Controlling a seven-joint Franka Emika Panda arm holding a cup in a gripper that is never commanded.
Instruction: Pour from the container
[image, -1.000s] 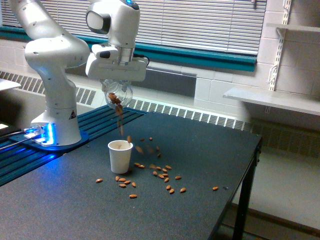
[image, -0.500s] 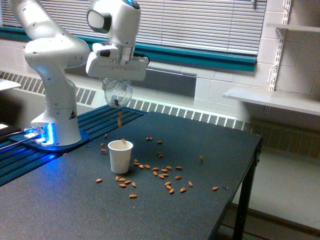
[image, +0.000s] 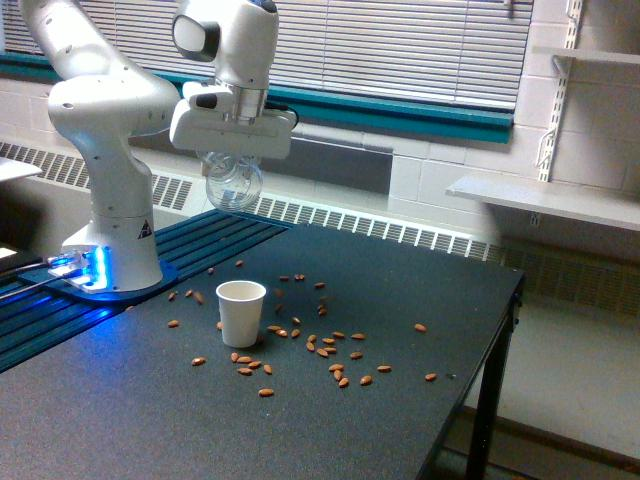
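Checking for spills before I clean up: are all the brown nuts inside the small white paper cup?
No, many brown nuts lie scattered on the dark table around the small white paper cup.

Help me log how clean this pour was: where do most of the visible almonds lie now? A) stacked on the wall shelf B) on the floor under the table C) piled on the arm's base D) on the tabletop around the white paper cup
D: the almonds lie scattered on the dark table around the white paper cup, while the clear container in the hand looks empty.
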